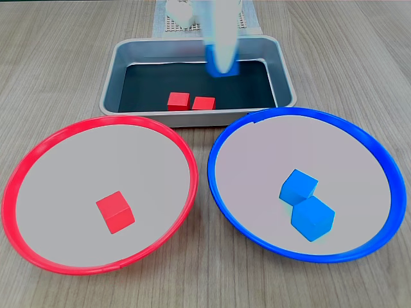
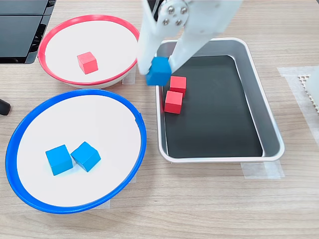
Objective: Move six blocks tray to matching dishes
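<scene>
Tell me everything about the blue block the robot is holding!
The held blue block is a small plain cube, smooth and matte, the same bright blue as the two lying in the blue dish. It is pinched between the white fingers of the gripper, which press on opposite sides. It looks lifted clear of the tray, near the wall closest to the dishes, slightly turned. Nothing else touches it.

At the top centre of the frame the white gripper [image 2: 159,67] clamps a blue cube [image 2: 158,71] over the left wall of the tray [image 2: 271,129]. Two red cubes [image 2: 175,93] touch inside the tray. The red-rimmed dish [image 2: 47,40], upper left, holds one red cube [image 2: 87,62]; the blue-rimmed dish [image 2: 15,149], lower left, holds two touching blue cubes [image 2: 72,158].
</scene>
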You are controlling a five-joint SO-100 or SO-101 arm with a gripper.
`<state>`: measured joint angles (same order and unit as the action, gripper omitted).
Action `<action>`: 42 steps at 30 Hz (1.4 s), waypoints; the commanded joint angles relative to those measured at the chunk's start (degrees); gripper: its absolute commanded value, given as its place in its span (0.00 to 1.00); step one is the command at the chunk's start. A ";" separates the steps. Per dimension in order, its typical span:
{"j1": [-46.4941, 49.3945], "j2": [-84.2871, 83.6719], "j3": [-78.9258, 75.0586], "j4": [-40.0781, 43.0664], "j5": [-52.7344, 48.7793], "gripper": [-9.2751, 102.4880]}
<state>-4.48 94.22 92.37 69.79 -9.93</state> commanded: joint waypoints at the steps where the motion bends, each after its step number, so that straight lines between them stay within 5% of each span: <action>1: -3.78 -0.53 -1.41 -10.81 4.83 0.09; 5: -5.63 -4.39 0.62 -19.16 8.79 0.14; 10: -4.57 -8.35 0.44 -18.63 12.30 0.29; 13: -3.96 -7.47 1.58 -16.88 10.46 0.24; 16: -2.64 -2.37 4.57 -6.77 4.48 0.08; 21: 5.80 7.12 15.12 11.34 -8.26 0.08; 30: 14.50 6.94 20.92 3.34 -3.96 0.23; 42: 16.79 -4.57 13.80 -1.93 3.16 0.27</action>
<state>12.22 89.91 108.37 68.64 -6.86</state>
